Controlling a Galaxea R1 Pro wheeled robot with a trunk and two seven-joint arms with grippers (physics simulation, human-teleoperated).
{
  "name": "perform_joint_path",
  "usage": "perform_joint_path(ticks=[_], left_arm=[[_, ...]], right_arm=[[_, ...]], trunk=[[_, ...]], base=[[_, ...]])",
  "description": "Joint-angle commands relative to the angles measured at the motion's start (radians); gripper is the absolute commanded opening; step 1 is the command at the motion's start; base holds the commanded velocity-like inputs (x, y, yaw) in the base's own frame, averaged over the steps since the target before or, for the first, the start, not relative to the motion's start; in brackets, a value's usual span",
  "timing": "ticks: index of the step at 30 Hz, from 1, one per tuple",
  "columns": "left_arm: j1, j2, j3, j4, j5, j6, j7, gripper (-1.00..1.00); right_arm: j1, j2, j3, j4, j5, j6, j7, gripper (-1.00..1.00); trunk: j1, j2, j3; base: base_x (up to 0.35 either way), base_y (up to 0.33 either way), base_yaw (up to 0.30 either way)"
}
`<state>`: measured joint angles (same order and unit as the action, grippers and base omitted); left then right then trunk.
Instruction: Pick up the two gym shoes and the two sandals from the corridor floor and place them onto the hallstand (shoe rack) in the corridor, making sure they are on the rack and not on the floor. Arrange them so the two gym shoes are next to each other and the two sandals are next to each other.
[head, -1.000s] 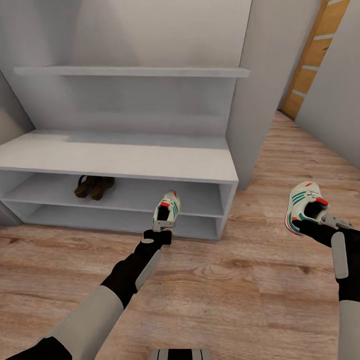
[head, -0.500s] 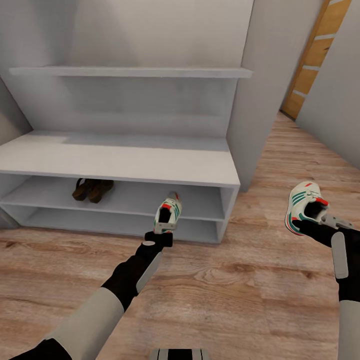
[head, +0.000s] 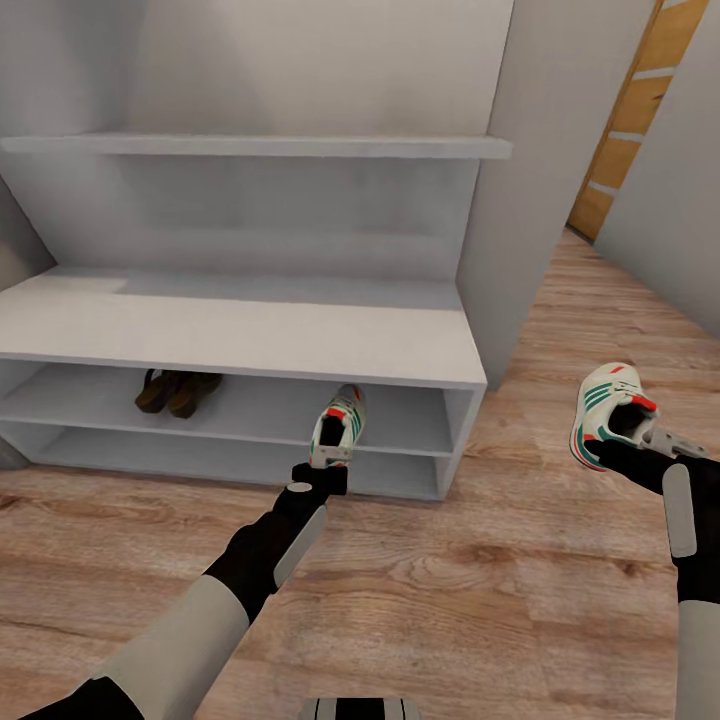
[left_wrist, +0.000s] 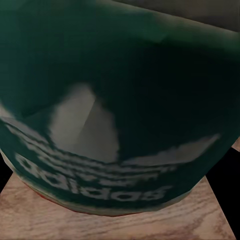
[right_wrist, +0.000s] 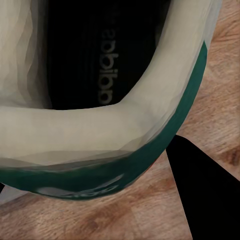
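Head view: nearest, each arm carries a shoe clear of the floor (head: 470, 600). The left gripper (head: 322, 472) has its jaws closed on the heel of the left shoe (head: 336, 425), toe pointing away toward the rack (head: 300, 345), long axis running straight at the upper bay. The right gripper (head: 640, 450) grips the right shoe (head: 605, 415) at the heel collar, well out to the right of the rack, toe also pointing away and slightly left. The shoes look light, with soft uppers and stiffer soles, so the firm heel rim seems the sound hold. Farther back, the sandals (head: 178, 390) sit side by side on the upper shelf.
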<state>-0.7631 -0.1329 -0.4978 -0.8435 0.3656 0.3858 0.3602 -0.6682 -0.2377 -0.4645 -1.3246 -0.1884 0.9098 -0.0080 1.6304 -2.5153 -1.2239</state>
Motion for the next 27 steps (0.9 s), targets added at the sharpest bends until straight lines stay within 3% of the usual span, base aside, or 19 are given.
perform_joint_path(ticks=[1, 11, 15, 27], left_arm=[[-0.001, 0.0, -0.004, -0.002, 0.01, 0.003, 0.01, -1.0], [-0.001, -0.001, -0.004, -0.002, 0.01, 0.003, 0.009, -1.0], [-0.001, 0.0, -0.003, -0.002, 0.01, 0.004, 0.009, -1.0], [-0.001, 0.0, -0.002, -0.003, 0.01, 0.004, 0.01, -1.0]], right_arm=[[-0.001, 0.0, -0.001, -0.001, -0.005, 0.004, -0.001, -1.0], [-0.001, 0.0, -0.001, -0.001, -0.005, 0.004, -0.001, -1.0], [-0.001, 0.0, -0.001, -0.001, -0.005, 0.004, -0.001, -1.0], [-0.001, 0.0, -0.001, -0.001, -0.005, 0.004, -0.001, -1.0]], trunk=[[0.0, 0.0, -0.001], [0.0, 0.0, -0.001], [0.002, -0.001, -0.016], [0.002, -0.001, -0.016]], base=[[0.002, 0.0, 0.0], [0.0, 0.0, 0.0], [0.0, 0.0, 0.0], [0.0, 0.0, 0.0]])
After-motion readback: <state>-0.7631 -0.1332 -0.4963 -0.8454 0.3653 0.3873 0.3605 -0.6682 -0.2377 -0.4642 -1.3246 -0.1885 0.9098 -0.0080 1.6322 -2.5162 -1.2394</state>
